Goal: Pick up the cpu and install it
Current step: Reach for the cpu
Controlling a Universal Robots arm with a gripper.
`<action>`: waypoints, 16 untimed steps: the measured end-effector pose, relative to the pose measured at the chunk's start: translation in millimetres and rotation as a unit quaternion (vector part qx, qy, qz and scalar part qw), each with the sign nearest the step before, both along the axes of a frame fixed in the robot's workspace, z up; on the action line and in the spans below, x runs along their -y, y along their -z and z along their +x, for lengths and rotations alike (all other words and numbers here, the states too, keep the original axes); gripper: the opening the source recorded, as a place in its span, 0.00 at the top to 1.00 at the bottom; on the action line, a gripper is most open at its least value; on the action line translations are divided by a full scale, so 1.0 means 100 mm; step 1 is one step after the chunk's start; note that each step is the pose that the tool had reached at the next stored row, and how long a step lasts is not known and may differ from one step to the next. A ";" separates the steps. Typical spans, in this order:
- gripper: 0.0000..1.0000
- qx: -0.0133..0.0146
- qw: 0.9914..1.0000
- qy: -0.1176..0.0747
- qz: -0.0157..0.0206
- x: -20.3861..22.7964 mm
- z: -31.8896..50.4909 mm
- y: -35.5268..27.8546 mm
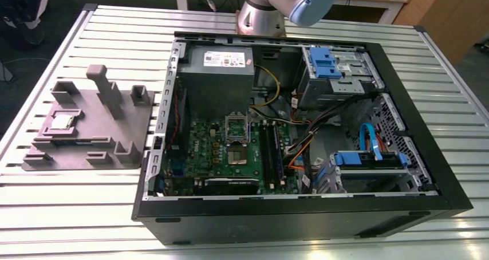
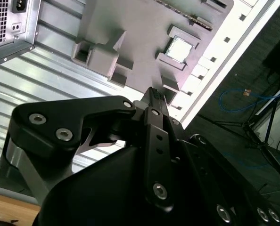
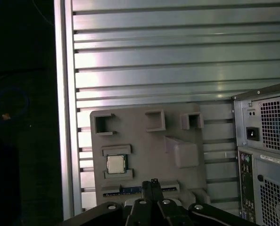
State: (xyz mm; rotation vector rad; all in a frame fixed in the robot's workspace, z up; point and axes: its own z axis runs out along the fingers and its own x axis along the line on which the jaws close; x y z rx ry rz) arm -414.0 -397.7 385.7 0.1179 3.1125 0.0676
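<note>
"Pincer (image 2: 154, 92) looks clenched to me, tips pressed together with nothing between them, hanging above the grey fixture (image 3: 144, 136)."

"And the cpu (image 1: 61, 121)?"

"Lying flat in its pocket on that fixture, apart from the pincer. The fixture sits on the slatted worktop (image 1: 114, 36), at the exterior view's left of the open computer case (image 1: 306, 214)."

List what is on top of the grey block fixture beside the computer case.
The cpu lies flat on the fixture, seated between two low ridges. A thin blue-edged strip sits in a slot nearby. What lies beneath the cpu is covered.
</note>
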 end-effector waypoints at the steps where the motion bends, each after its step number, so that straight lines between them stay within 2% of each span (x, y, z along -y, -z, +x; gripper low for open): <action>1: 0.90 0.000 1.000 0.000 0.000 0.000 -0.024 0.001; 11: 0.90 0.000 1.000 0.000 0.000 0.000 -0.273 0.001; 16: 0.90 0.000 1.000 0.000 0.000 0.000 -0.296 0.000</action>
